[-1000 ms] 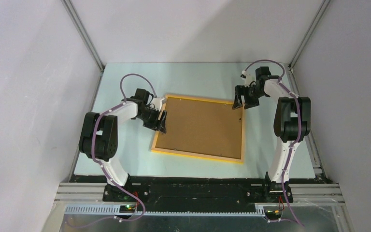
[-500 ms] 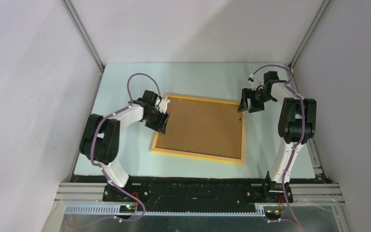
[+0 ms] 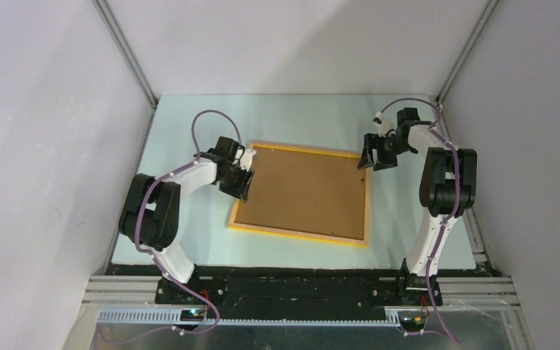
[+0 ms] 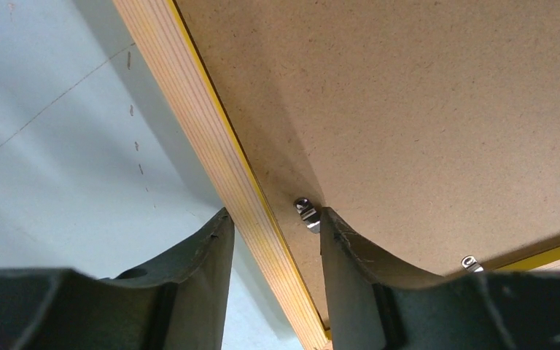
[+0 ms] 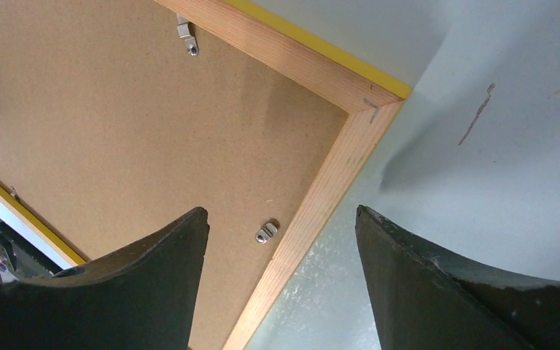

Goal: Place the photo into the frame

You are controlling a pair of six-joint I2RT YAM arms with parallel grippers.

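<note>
The yellow-orange frame (image 3: pixel 299 235) lies face down on the table with a plain brown backing board (image 3: pixel 306 191) seated in it. The photo is hidden. My left gripper (image 3: pixel 242 182) is open and straddles the frame's left rail (image 4: pixel 211 138): one finger is over the table, the other on the backing board (image 4: pixel 423 109) beside a small metal clip (image 4: pixel 306 214). My right gripper (image 3: pixel 368 160) is open wide and empty above the frame's far right corner (image 5: pixel 328 189), over the board (image 5: pixel 102 124) and another clip (image 5: pixel 266 232).
The pale blue table (image 3: pixel 189 219) ends at white walls left, right and behind. Aluminium posts (image 3: pixel 127 55) stand at the back corners. Purple cables loop above both wrists. A further clip (image 5: pixel 187 36) sits along the frame's far rail.
My left gripper has stayed at about the same place on the frame's left rail. My right gripper has moved only slightly near the frame's far right corner. The frame has not moved.
</note>
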